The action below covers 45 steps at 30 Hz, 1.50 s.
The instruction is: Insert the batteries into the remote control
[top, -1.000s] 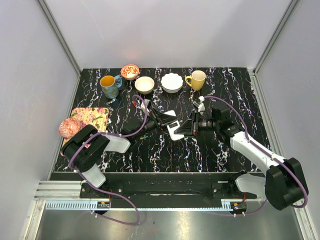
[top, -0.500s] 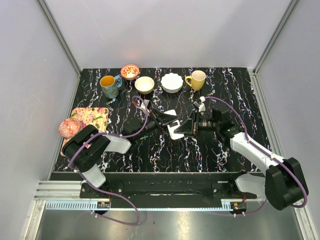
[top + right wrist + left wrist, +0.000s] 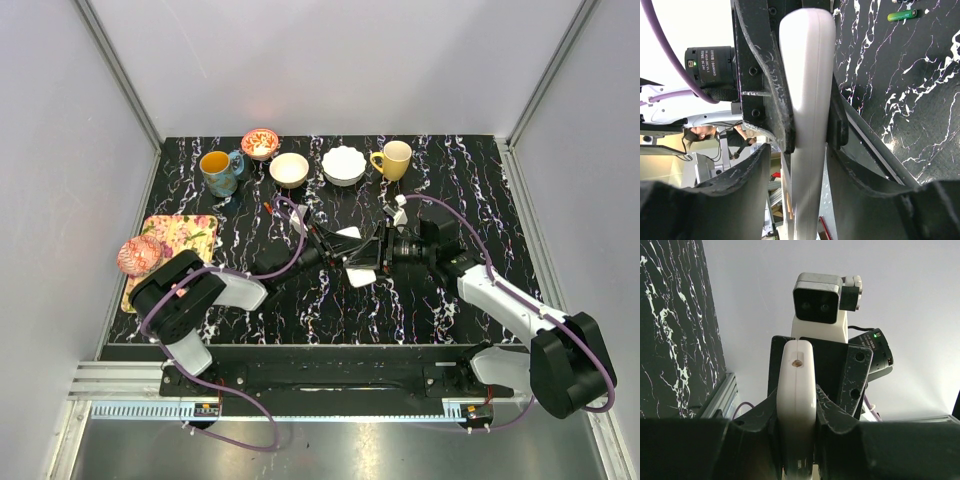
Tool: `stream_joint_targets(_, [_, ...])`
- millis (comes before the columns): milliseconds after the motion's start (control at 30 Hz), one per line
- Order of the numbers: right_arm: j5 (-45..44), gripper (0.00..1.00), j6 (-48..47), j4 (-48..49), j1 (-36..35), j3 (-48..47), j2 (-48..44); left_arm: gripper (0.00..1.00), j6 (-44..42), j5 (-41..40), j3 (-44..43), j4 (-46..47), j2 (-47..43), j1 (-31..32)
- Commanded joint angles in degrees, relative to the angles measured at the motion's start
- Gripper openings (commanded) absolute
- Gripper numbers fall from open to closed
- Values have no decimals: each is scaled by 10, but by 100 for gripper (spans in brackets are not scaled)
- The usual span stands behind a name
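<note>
The remote control (image 3: 358, 273) is held on edge above the table's middle, white side showing. My left gripper (image 3: 345, 250) is shut on it; in the left wrist view the remote's white edge (image 3: 796, 390) is clamped between the fingers of my left gripper (image 3: 796, 440). My right gripper (image 3: 375, 252) faces the left one from the right. In the right wrist view the remote (image 3: 807, 75) runs between the fingers of my right gripper (image 3: 800, 165), which is open, with a gap on one side. A green battery (image 3: 903, 15) lies on the table.
Along the back stand a blue mug (image 3: 218, 170), a red patterned bowl (image 3: 260, 143), a cream bowl (image 3: 289, 169), a white bowl (image 3: 343, 164) and a yellow mug (image 3: 393, 159). A floral board (image 3: 185, 235) with a pink ball (image 3: 139, 255) lies at the left.
My left gripper has moved right and the right gripper slightly left. They now meet around the remote, which has shifted a little right and toward the front.
</note>
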<state>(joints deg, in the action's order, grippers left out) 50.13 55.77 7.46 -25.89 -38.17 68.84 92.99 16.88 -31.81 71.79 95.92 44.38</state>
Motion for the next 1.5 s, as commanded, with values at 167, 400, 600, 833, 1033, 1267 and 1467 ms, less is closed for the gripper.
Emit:
stream_joint_targets(167, [3, 68, 10, 4, -4, -22, -18, 0, 7, -15, -16, 237, 7, -3])
stream_joint_targets(400, [13, 72, 14, -2, -1, -3, -44, 0, 5, -11, -7, 237, -6, -18])
stream_joint_targets(600, [15, 71, 19, 2, 3, 7, -64, 0, 7, 2, -9, 237, -14, -36])
stream_joint_targets(833, [23, 68, 18, 4, 6, 19, -66, 0, 9, 2, -4, 237, -22, -40])
stream_joint_targets(1033, [27, 64, 21, 12, 13, 27, -66, 0, 10, 6, -9, 237, -30, -41])
stream_joint_targets(1267, [30, 58, 41, 51, 21, 37, -61, 0, 11, 9, -9, 237, -37, -42])
stream_joint_targets(1467, [37, 54, 58, 91, 21, 41, -42, 0, 11, 11, -12, 237, -38, -42])
